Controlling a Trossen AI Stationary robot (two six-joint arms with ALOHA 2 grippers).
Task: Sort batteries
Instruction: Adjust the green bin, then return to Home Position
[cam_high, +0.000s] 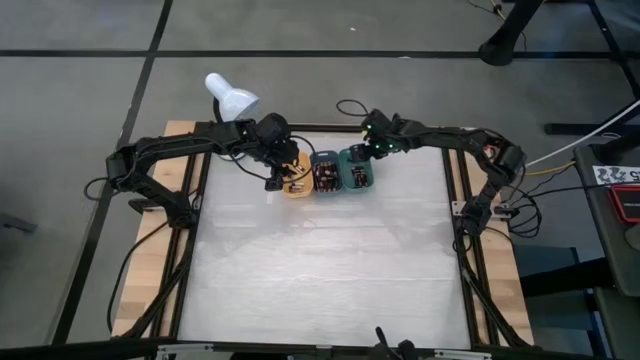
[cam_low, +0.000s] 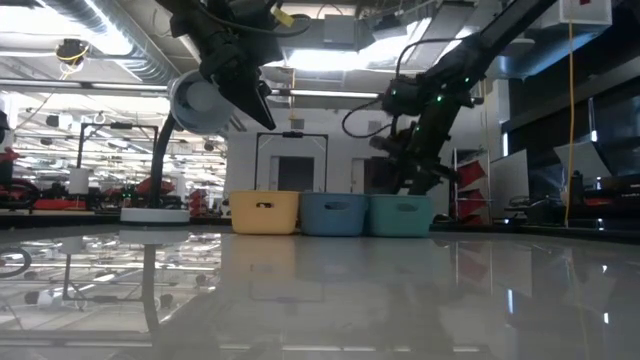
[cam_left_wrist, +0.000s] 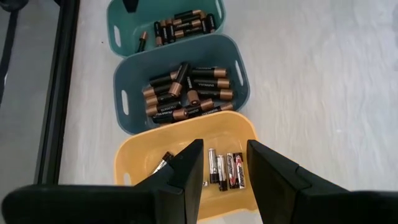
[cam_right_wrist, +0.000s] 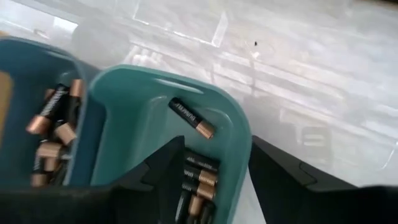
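Wrist views show both claws parted and empty: the left claw (cam_left_wrist: 225, 163) is held over the yellow tray (cam_left_wrist: 134, 163), the right claw (cam_right_wrist: 214, 163) over the green tray (cam_right_wrist: 134, 102). Just beyond the left fingers a few silvery and red batteries (cam_left_wrist: 226, 169) lie in the yellow tray; a loose dark battery (cam_right_wrist: 191, 118) lies ahead of the right fingers. The blue tray (cam_left_wrist: 127, 78) between them is well filled. No batteries are seen on the surface (cam_high: 330, 270), so sorting is judged nearly done.

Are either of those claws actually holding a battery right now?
No. The left gripper is open and empty above the yellow tray; the right gripper is open and empty over the green tray.
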